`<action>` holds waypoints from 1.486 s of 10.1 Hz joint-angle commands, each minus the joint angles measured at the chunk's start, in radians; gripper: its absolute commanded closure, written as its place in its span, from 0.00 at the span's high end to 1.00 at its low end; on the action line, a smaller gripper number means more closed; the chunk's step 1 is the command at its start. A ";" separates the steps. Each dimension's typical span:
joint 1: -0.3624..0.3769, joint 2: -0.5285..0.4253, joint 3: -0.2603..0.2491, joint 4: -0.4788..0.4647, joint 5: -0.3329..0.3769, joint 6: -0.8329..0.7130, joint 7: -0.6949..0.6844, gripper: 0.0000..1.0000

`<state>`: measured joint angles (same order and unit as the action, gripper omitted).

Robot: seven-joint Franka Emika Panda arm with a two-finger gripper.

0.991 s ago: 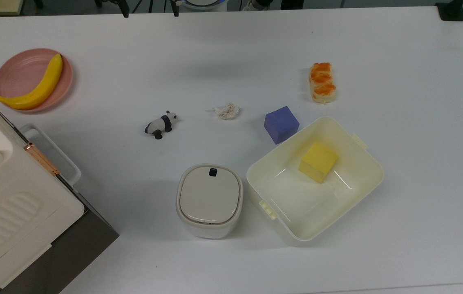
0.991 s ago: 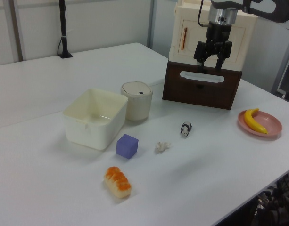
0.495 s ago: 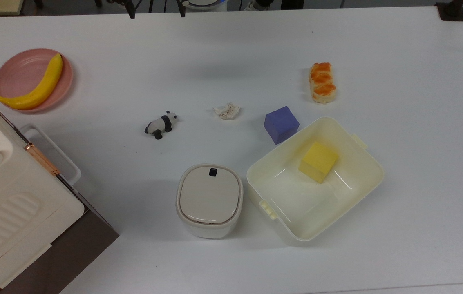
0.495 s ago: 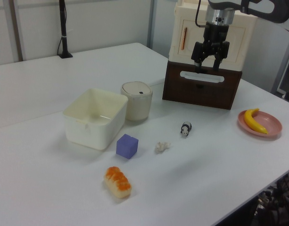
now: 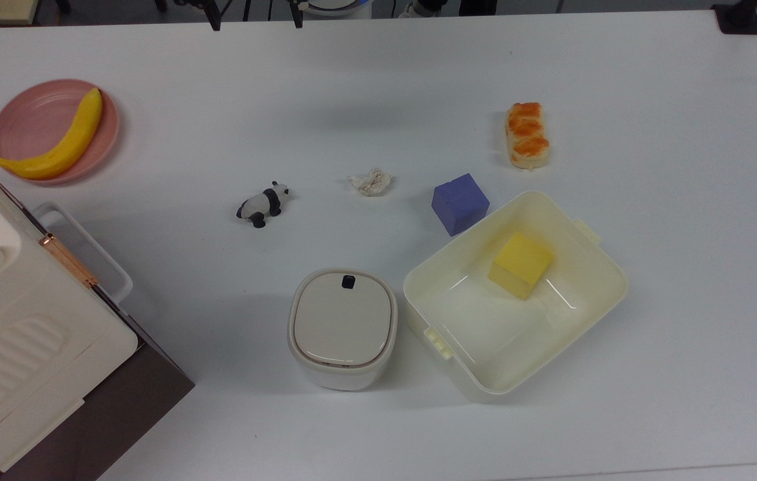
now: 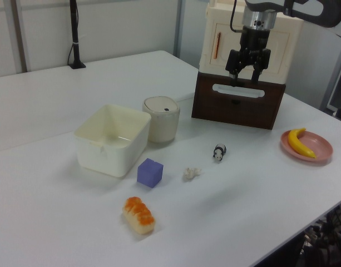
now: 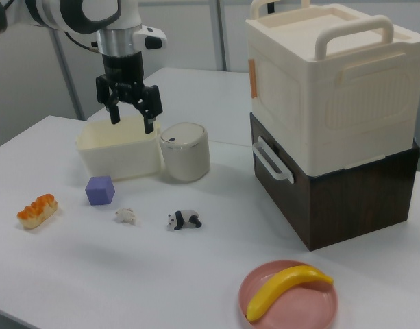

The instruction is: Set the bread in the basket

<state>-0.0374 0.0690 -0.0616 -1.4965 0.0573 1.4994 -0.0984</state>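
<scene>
Clearly nothing is picked up yet — the gripper hangs high above the table, fingers spread and empty. The bread lies on the bare white top near the basket, which holds a yellow cube — room enough beside it, I judge.

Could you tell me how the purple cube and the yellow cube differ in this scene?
The purple cube rests on the table, just outside the basket, while the yellow cube lies inside the basket. In the top view the purple cube looks slightly smaller than the yellow cube, though that could be down to viewing angle. One is purple, the other bright yellow. Both are plain solid blocks, and the end effector holds neither.
</scene>
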 commanded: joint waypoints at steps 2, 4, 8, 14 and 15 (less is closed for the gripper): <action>0.022 0.006 -0.021 -0.011 0.016 0.022 -0.010 1.00; 0.025 0.011 -0.014 -0.013 0.015 0.021 -0.010 1.00; 0.031 0.015 -0.007 -0.017 0.016 -0.011 -0.009 1.00; 0.141 0.023 -0.006 -0.067 0.016 -0.015 0.055 1.00; 0.177 0.040 -0.006 -0.076 0.029 0.001 0.078 1.00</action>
<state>0.0630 0.1050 -0.0565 -1.5406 0.0602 1.4958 -0.0657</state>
